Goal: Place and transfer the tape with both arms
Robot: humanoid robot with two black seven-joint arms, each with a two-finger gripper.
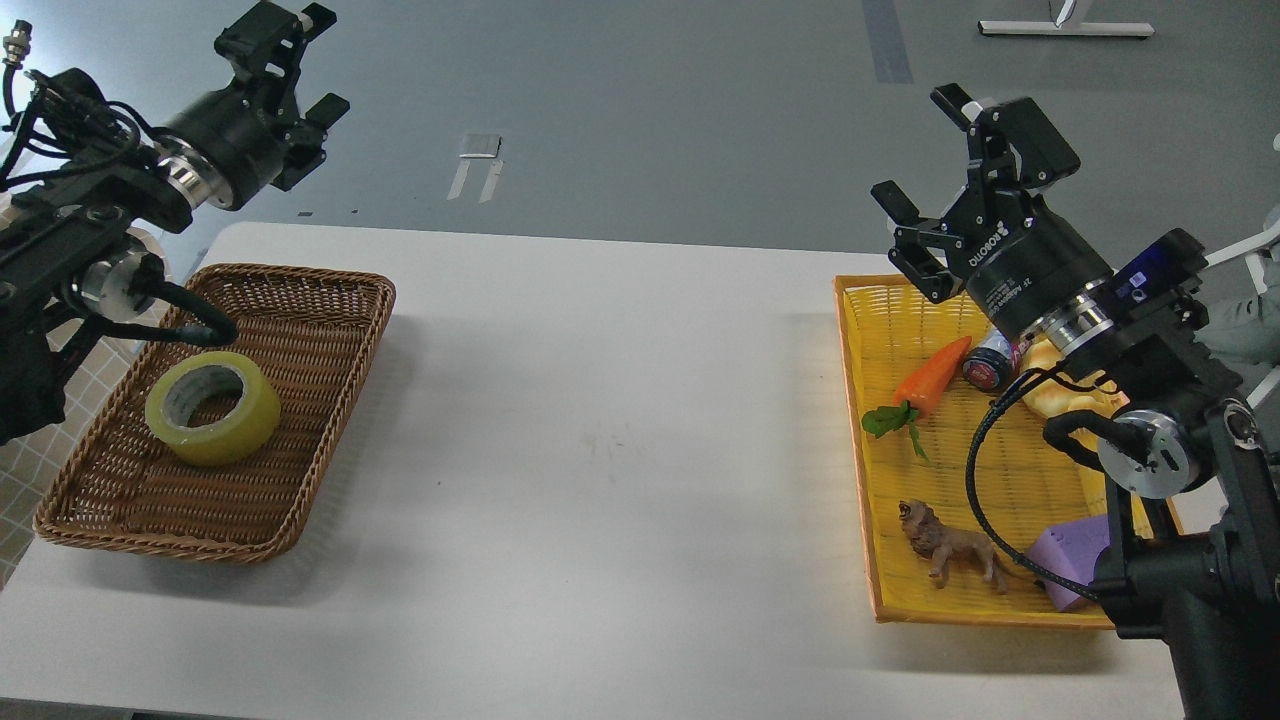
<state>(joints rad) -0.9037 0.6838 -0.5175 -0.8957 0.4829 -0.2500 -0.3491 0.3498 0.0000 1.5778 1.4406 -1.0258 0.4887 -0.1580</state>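
Note:
The yellow tape roll (212,408) lies flat in the brown wicker basket (300,400) at the left of the white table. My left gripper (298,58) is raised high above the basket's far edge, open and empty, well apart from the tape. My right gripper (935,155) is open and empty, held up above the far left corner of the yellow tray (870,450).
The yellow tray holds a toy carrot (930,378), a small can (990,363), a bread-like item (1065,395), a toy lion (950,547) and a purple block (1070,555). The white table (600,450) lies between basket and tray. A checked cloth (25,465) is at the far left.

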